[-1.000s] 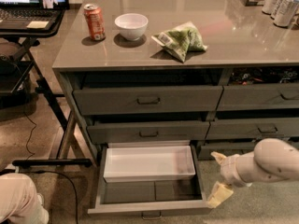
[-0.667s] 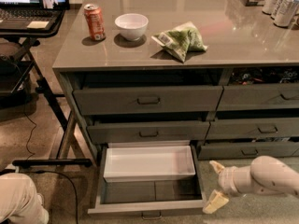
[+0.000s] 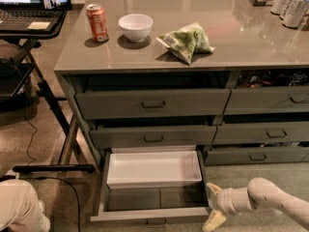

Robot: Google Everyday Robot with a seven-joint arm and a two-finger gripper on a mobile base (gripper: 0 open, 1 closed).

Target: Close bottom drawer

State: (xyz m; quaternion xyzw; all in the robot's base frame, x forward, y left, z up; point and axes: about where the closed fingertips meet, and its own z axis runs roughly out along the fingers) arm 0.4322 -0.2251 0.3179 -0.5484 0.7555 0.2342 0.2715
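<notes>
The bottom drawer (image 3: 145,214) of the left column stands pulled far out near the floor. It holds a white rectangular tray (image 3: 154,168) at its back and shows a divided grey floor in front. Its small dark pull (image 3: 155,223) shows at the low front panel. My gripper (image 3: 213,206) is on a white arm coming in from the lower right. It sits low at the drawer's front right corner, one finger (image 3: 213,190) by the side wall and one finger (image 3: 214,221) in front of the panel. The fingers are spread and hold nothing.
Two more drawer fronts (image 3: 153,103) above are slightly ajar. The counter carries a red can (image 3: 98,22), a white bowl (image 3: 135,27) and a green bag (image 3: 187,42). A laptop stand (image 3: 29,28) is at the left. A person's knee (image 3: 19,209) shows at the lower left.
My arm has dropped lower and moved left, bringing the gripper from right of the drawer to its front right corner. The drawer has not moved.
</notes>
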